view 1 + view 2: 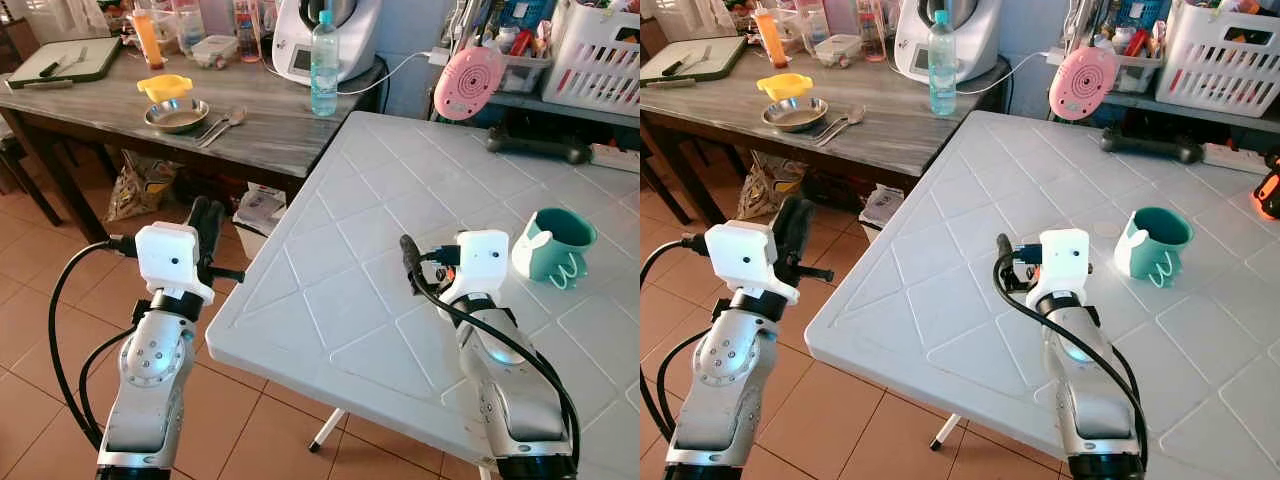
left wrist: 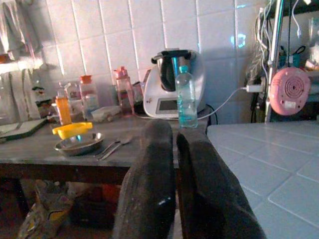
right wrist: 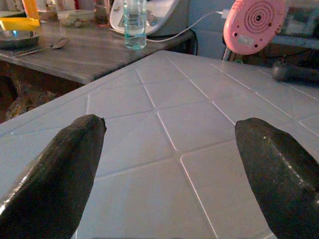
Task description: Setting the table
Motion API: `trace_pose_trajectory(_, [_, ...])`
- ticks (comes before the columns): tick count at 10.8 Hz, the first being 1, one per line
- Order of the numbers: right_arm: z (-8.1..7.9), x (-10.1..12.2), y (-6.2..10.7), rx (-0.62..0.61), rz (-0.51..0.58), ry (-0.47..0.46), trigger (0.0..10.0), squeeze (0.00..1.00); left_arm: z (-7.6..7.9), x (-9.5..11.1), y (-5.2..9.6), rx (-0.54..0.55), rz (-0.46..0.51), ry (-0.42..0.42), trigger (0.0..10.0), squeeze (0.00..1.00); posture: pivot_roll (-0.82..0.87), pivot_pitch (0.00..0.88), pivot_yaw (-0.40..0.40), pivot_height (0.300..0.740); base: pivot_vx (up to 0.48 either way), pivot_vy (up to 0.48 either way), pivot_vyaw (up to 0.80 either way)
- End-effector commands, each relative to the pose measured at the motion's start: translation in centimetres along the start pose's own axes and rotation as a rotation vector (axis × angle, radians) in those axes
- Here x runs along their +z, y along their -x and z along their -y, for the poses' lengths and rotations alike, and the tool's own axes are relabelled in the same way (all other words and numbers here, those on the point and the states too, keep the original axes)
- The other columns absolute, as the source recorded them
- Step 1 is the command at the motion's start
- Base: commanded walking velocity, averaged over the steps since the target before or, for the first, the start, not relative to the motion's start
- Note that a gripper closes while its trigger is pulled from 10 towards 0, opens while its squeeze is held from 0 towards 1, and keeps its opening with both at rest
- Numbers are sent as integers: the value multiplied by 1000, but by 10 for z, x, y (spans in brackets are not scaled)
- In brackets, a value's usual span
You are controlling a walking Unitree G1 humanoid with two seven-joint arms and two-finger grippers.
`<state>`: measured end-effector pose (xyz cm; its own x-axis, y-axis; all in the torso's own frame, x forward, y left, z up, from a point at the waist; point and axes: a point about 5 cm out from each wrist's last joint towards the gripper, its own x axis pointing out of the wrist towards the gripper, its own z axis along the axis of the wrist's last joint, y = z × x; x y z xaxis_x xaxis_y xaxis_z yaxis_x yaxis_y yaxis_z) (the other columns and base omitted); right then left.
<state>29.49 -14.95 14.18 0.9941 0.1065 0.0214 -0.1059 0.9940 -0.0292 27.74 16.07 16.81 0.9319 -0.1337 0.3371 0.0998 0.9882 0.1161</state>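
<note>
A teal cup [image 1: 553,243] is set upright on the white counter [image 1: 340,290], just beside the right claw's white wrist housing, on that claw's outer side and apart from it. The rest of the table things are seen on the dark wooden counter [image 1: 260,125] beyond the white counter's far left corner: a steel bowl [image 1: 177,115] with a yellow piece [image 1: 164,86] at its far rim, and a spoon and fork [image 1: 222,124] lying just beside the bowl toward the white counter. A clear water bottle [image 1: 324,64] stands upright near the wooden counter's edge, closest to the white counter, in front of a white kitchen machine [image 1: 325,35].

The right claw [image 3: 169,149] is held low over the white counter with its fingers spread wide apart, nothing between them. The right arm is extended forward over the counter. The left claw [image 2: 169,184] is raised off the white counter's left edge over the tiled floor, fingers pressed together, empty, aimed at the wooden counter.

The cup is seen from the head; in the right wrist view bare counter panels, the bottle and a pink round device [image 3: 254,25] are seen. In the left wrist view, the bowl and cutlery are seen beyond the fingers.
</note>
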Motion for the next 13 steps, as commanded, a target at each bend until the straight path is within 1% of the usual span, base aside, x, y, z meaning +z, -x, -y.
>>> trace_pose_trajectory(1, [-3,4,1,17,20,14,10000,1000,-3,1,-2,17,-2,-4,10000,1000,71,18,11,740,0,0,0])
trace_pose_trajectory(3, [-2,2,3,13,19,21,10000,1000,-5,0,-1,35,-7,0,10000,1000,69,18,17,740,0,0,0])
trace_pose_trajectory(4, [-2,2,3,11,19,18,10000,635,-6,0,-1,45,-9,-2,10000,1000,70,18,18,740,0,0,0])
trace_pose_trajectory(5, [-3,6,2,15,30,22,10000,0,-9,0,-2,75,-19,20,10000,1000,71,17,19,740,0,0,0])
trace_pose_trajectory(6, [0,9,2,-7,48,31,10000,0,-13,0,-1,93,-26,40,10000,1000,72,17,19,740,0,0,0])
trace_pose_trajectory(8, [5,15,4,-38,71,41,10000,0,-16,0,3,83,-36,8,10000,1000,72,17,19,740,0,0,0])
trace_pose_trajectory(9, [12,18,9,-72,88,48,10000,1000,-16,-1,10,69,-52,5,10000,1000,68,20,24,740,0,0,0])
trace_pose_trajectory(10, [16,18,12,-92,86,62,10000,1000,-15,-4,17,57,-71,4,10000,1000,68,20,24,740,0,0,0])
trace_pose_trajectory(12, [36,15,28,-202,70,88,10000,1000,-22,-9,38,63,-130,-19,10000,1000,61,27,21,740,0,0,0])
trace_pose_trajectory(13, [40,15,32,-217,66,95,10000,1000,-24,-9,41,70,-138,-24,10000,1000,59,28,22,740,0,0,0])
